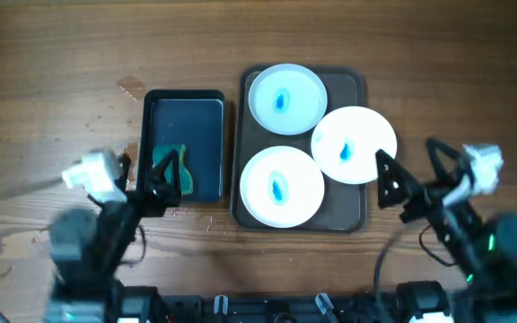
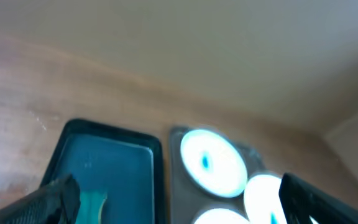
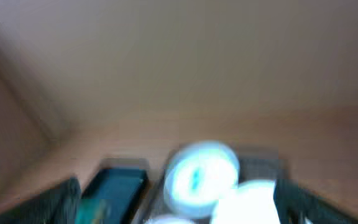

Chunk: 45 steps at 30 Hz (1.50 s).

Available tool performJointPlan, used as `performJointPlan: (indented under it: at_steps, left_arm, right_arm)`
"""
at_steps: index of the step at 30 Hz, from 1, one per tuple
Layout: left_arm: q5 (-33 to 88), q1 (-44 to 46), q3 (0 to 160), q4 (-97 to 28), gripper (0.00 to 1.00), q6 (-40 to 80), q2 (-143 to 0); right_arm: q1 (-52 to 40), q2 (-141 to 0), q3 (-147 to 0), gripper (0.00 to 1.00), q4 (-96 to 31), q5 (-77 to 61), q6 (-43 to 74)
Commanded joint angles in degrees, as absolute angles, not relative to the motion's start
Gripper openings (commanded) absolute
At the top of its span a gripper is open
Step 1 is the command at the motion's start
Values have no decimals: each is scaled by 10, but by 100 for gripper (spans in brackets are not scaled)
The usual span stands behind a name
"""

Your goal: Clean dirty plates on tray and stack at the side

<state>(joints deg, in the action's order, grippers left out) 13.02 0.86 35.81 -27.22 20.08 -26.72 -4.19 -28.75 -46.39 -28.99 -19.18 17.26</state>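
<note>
Nothing wiped yet: three plates (image 1: pixel 299 112) sit blue-smeared on the tray (image 1: pixel 359 81), none stacked; left hand (image 1: pixel 164 175), right hand (image 1: pixel 408 161) both spread.

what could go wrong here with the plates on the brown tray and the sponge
The right-hand round white plate overhangs the rim of the dark brown rectangular tray, close to the open right gripper; a careless approach could knock it onto the wooden table. The green sponge lies in the narrow black tray, which looks wet, under the open left gripper; lifted unsqueezed, it may drip across the table.
</note>
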Motion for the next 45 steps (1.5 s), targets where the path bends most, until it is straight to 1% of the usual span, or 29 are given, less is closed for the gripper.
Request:
performJointPlan:
  at_steps: [1,2,3,5,6,7,9,10,13,14,16,18,19,20,23,24,26,28,29,32,36,37,39,40,41,42,43,44,45]
  left_arm:
    - [167,13,576,-444,100,200,-460]
    - [167,13,633,-506,100,197,-517]
    - [165,13,675,-552,100,187,-568]
    - [165,13,705,-590,100,151,-622]
    - [184,13,706,-600,100,155,-651]
    - [192,13,706,-611,100,155,-667]
    - [191,13,706,-631,100,154,-692]
    - [183,13,706,-635,100,154,-709]
    - [160,13,705,-640,100,154,-742]
    - [160,13,705,-642,100,154,-751]
    - [160,13,701,-648,96,154,-771]
    - [146,15,683,-648,93,154,-791]
    - [136,18,675,-648,92,155,-799]
    - [124,20,666,-647,91,160,-808]
    - [103,22,641,-630,89,172,-823]
    - [103,22,635,-622,89,173,-828]
    - [103,21,621,-597,86,174,-835]
    - [103,21,604,-575,86,176,-836]
    - [103,21,601,-572,84,176,-836]
    - [76,22,599,-558,79,180,-838]
    - [62,31,599,-514,68,189,-865]
    - [41,41,599,-507,63,189,-889]
    - [20,52,599,-504,62,189,-942]
    - [19,54,599,-494,53,196,-980]
    - [18,54,599,-481,49,207,-1005]
    - [20,54,599,-464,37,217,-1033]
    - [26,54,599,-454,13,218,-1047]
    - [32,54,599,-449,4,217,-1051]
    - [32,54,604,-456,4,217,-1045]
  right_arm:
    - [-43,-449,-626,100,-452,-241,165]
    - [-43,-502,-675,100,-505,-241,165]
    - [-43,-547,-705,100,-526,-249,174]
    - [-43,-587,-716,100,-547,-289,163]
    - [-43,-612,-716,96,-556,-319,145]
    - [-44,-631,-716,86,-581,-319,134]
    - [-74,-667,-704,76,-643,-242,128]
    - [-110,-681,-670,64,-647,-207,143]
    - [-186,-714,-546,54,-539,-169,211]
    - [-196,-725,-522,51,-515,-157,219]
    - [-209,-776,-478,47,-471,-159,224]
    - [-210,-828,-472,40,-441,-158,218]
    - [-211,-847,-472,39,-426,-158,218]
    - [-210,-869,-472,34,-409,-157,225]
    - [-211,-930,-472,29,-345,-142,242]
    - [-210,-939,-472,22,-331,-141,242]
    - [-210,-948,-472,13,-309,-128,262]
    - [-210,-951,-472,6,-295,-114,276]
    - [-210,-950,-472,4,-292,-114,277]
    - [-210,-951,-472,4,-291,-81,316]
    - [-210,-950,-472,4,-294,-81,317]
    - [-210,-950,-472,4,-294,-81,316]
    - [-211,-950,-472,4,-294,-90,317]
    - [-210,-950,-472,4,-294,-90,317]
    - [-210,-950,-472,4,-293,-90,317]
    - [-210,-950,-472,4,-294,-90,317]
    - [-210,-950,-472,4,-294,-90,317]
    - [-210,-950,-472,4,-295,-90,317]
    - [-210,-950,-472,4,-296,-90,317]
